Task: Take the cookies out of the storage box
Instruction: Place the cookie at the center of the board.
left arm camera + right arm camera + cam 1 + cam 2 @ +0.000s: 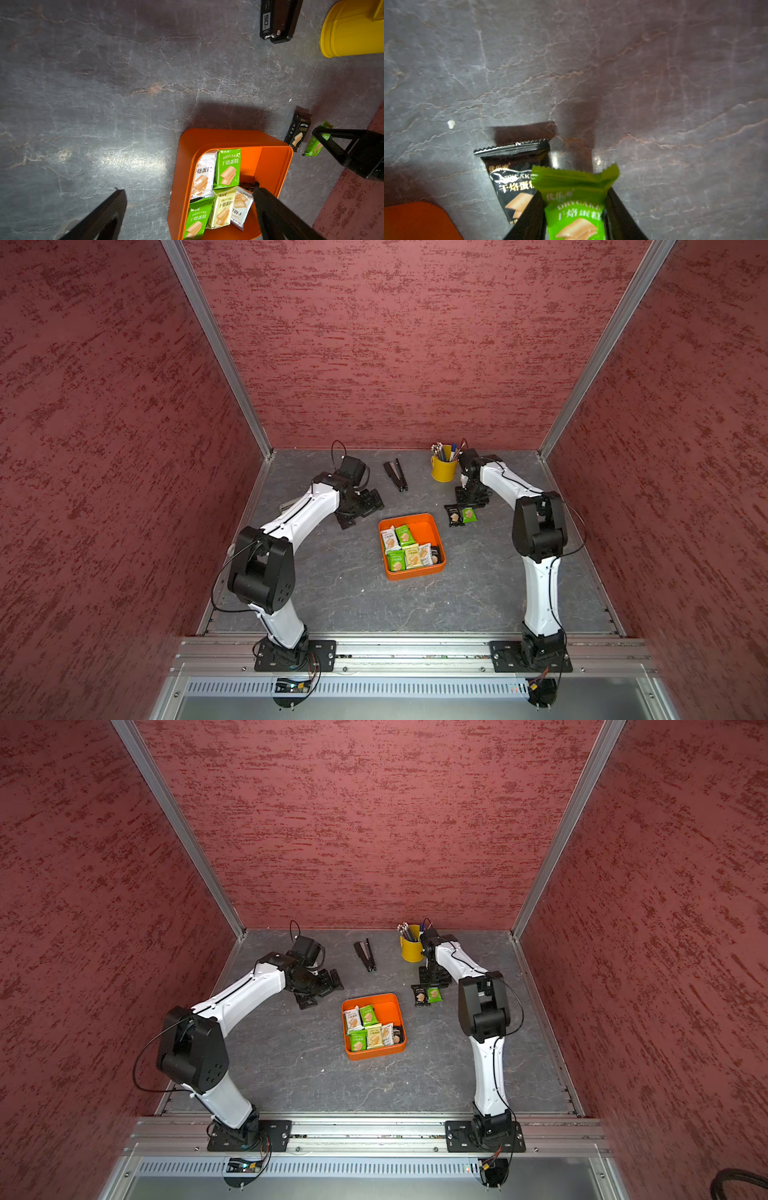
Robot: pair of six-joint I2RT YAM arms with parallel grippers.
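Observation:
The orange storage box (415,572) (376,1052) sits mid-table with several cookies (409,549) (227,168) in green, white, pale yellow and black wrappers. Behind its right corner a black packet (454,516) (512,182) lies on the table. Beside it is a green packet (468,514) (575,207), and my right gripper (574,195) (471,502) is shut on it, low over the table. Whether it touches the table I cannot tell. My left gripper (188,189) (361,512) stands open and empty, behind and left of the box.
A black stapler (397,475) lies at the back middle. A yellow pen bucket (444,468) stands just behind the right gripper. Red walls close in the table on three sides.

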